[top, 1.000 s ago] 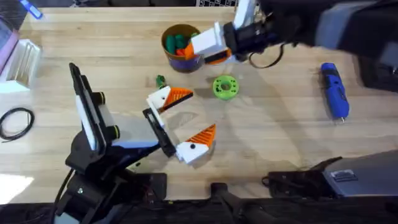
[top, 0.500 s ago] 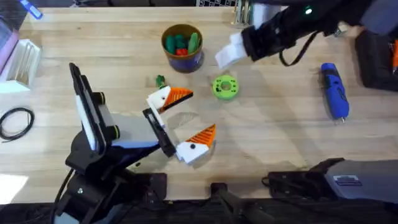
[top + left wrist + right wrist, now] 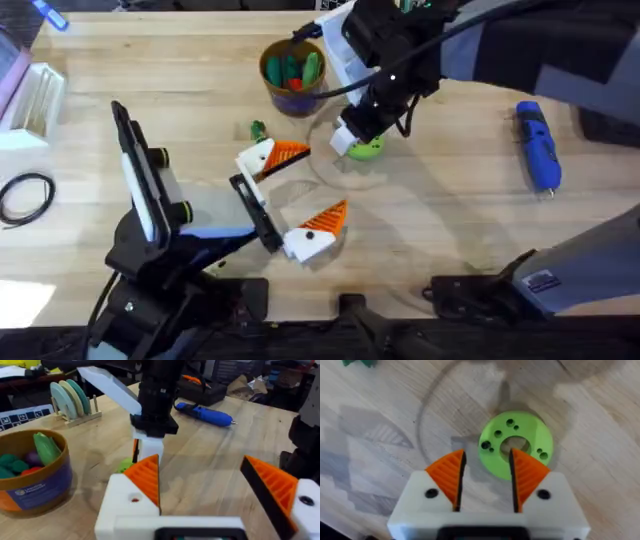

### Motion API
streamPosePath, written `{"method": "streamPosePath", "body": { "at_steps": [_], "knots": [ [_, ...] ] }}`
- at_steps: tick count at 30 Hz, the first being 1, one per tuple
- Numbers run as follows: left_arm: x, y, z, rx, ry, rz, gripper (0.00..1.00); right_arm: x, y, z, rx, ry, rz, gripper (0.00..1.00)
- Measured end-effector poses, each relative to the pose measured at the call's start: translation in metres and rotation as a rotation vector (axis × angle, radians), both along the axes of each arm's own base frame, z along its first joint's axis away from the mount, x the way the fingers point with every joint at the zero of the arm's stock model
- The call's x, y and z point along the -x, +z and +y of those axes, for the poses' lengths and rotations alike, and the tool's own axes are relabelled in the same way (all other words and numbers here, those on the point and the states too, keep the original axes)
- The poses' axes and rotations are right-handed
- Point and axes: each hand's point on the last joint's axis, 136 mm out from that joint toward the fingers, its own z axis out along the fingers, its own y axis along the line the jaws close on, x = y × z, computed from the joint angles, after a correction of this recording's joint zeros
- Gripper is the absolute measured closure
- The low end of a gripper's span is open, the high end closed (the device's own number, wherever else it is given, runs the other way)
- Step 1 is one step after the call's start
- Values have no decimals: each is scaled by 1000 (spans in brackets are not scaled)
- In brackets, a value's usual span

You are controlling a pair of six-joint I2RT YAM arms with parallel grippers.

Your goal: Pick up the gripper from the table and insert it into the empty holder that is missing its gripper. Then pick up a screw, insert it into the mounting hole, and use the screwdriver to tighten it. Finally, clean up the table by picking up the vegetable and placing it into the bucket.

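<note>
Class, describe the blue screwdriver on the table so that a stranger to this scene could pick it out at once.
Start at the wooden table and go to its right side, beyond the lime-green disc. The screwdriver lies there alone: a fat blue pen-shaped body with a thin metal tip, the one blue tool-shaped thing among green and orange pieces.

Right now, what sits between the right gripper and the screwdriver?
Overhead, only bare table lies between the right gripper, above the green disc, and the screwdriver.

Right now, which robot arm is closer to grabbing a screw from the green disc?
The right. Its gripper hangs directly over the green disc, jaws open, while the left gripper rests apart beside it.
</note>
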Motion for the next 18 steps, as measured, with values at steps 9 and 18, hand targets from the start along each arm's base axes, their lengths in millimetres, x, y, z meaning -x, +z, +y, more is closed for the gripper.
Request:
{"method": "streamPosePath", "body": {
  "at_steps": [9,18],
  "knots": [
    [0,0,0,0,0,0,14,-4,-10,4,13,7,-4,619],
    [0,0,0,0,0,0,13,-4,-19,12,24,35,-13,982]
  ]
}}
